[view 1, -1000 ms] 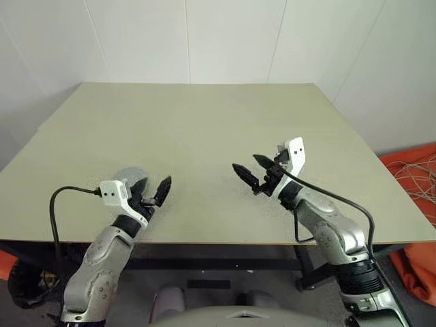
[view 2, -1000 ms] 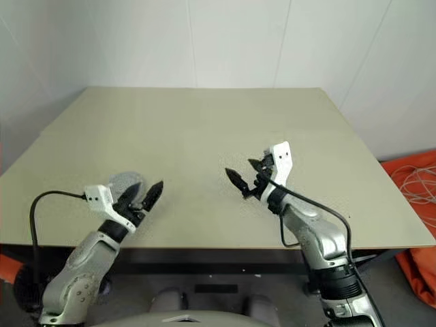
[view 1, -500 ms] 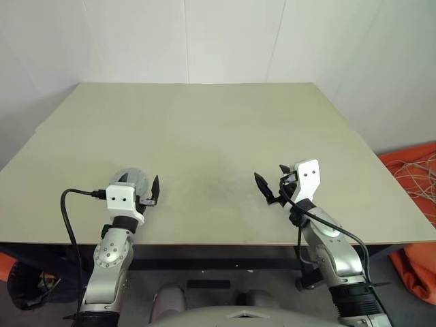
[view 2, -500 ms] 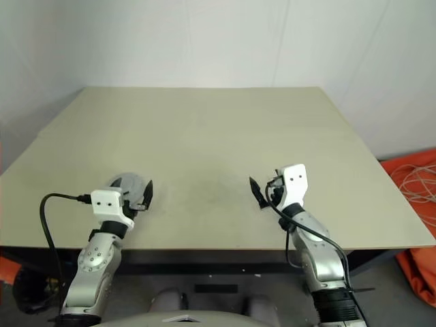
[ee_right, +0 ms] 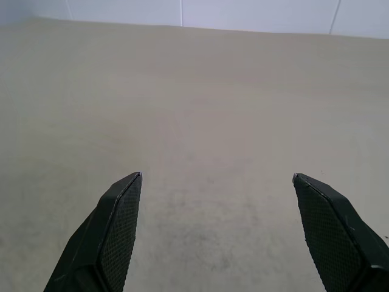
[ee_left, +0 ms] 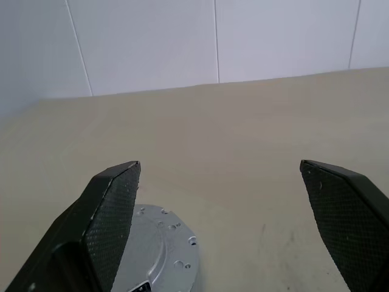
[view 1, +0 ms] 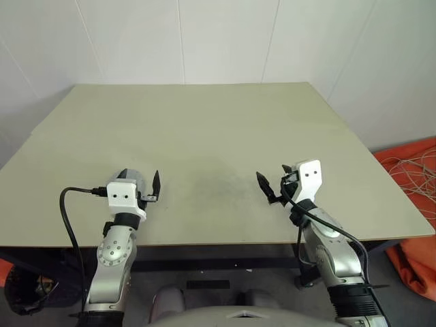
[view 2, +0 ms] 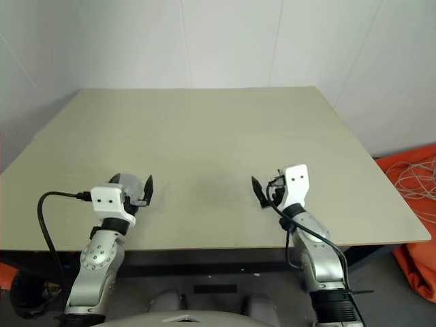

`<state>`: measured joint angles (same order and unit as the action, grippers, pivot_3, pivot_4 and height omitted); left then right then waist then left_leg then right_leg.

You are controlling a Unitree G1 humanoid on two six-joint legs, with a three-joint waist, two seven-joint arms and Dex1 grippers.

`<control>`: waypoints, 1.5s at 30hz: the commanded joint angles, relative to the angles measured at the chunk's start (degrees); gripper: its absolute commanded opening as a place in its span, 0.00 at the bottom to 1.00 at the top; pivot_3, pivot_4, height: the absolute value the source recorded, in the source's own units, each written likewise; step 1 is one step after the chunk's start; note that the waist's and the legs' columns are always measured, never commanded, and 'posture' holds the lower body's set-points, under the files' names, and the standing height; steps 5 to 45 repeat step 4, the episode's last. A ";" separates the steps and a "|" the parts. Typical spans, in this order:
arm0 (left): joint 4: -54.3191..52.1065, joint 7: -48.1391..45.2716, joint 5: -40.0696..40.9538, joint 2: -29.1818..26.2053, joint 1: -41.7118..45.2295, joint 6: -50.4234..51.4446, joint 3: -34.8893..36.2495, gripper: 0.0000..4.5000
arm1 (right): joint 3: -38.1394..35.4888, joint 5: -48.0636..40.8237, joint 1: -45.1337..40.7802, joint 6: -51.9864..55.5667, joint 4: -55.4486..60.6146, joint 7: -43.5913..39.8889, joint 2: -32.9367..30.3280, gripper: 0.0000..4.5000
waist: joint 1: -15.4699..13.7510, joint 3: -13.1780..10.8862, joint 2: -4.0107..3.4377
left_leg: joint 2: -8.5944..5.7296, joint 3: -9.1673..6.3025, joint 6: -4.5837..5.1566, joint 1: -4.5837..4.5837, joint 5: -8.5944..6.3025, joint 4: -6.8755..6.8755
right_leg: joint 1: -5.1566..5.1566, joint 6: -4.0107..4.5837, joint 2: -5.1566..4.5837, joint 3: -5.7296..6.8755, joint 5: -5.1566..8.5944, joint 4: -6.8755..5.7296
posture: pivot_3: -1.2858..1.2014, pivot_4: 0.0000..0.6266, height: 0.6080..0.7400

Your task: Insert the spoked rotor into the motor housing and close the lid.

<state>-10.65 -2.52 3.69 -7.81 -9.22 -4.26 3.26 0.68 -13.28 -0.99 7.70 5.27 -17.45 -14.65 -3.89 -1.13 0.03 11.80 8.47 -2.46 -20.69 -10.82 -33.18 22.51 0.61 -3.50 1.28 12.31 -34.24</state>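
Note:
A round silver-grey casing (ee_left: pixel 161 243) with small screw heads on its flat top lies near the table's front left. It looks like the lid shut over the motor housing (view 1: pixel 129 177). No windings show, and the spoked rotor is hidden. My left gripper (ee_left: pixel 219 165) hovers open just above the table, pointing forward. The casing sits beside one of its fingers (ee_left: pixel 112 207) and is partly behind it. My left gripper (view 1: pixel 141 184) holds nothing. My right gripper (view 1: pixel 272 180) is open and empty over bare table at the front right, well apart from the casing, and in the right wrist view this right gripper (ee_right: pixel 217 177) faces plain tabletop.
The beige table (view 1: pixel 204 129) runs back to a white panelled wall. Its front edge lies just under both wrists. An orange cloth with pale cables (view 1: pixel 409 170) lies on the floor past the right edge.
My right gripper moved right and down toward the front edge. My left wrist rolled, so its fingers now stand side by side. Both stayed open. The head view shifted slightly.

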 commanded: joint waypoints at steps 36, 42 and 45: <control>-3.76 0.68 -0.92 0.47 0.23 0.32 0.62 1.00 | -0.78 0.39 -1.36 -0.15 0.65 -0.60 0.58 1.00 | 0.00 0.00 0.00 | 0.00 0.00 0.03 -0.01 -0.02 0.00 | 0.00 0.00 -0.01 0.00 0.00 0.00 | 0.52 0.00 1.00; -3.76 0.68 -0.92 0.47 0.23 0.32 0.62 1.00 | -0.78 0.39 -1.36 -0.15 0.65 -0.60 0.58 1.00 | 0.00 0.00 0.00 | 0.00 0.00 0.03 -0.01 -0.02 0.00 | 0.00 0.00 -0.01 0.00 0.00 0.00 | 0.52 0.00 1.00; -3.76 0.68 -0.92 0.47 0.23 0.32 0.62 1.00 | -0.78 0.39 -1.36 -0.15 0.65 -0.60 0.58 1.00 | 0.00 0.00 0.00 | 0.00 0.00 0.03 -0.01 -0.02 0.00 | 0.00 0.00 -0.01 0.00 0.00 0.00 | 0.52 0.00 1.00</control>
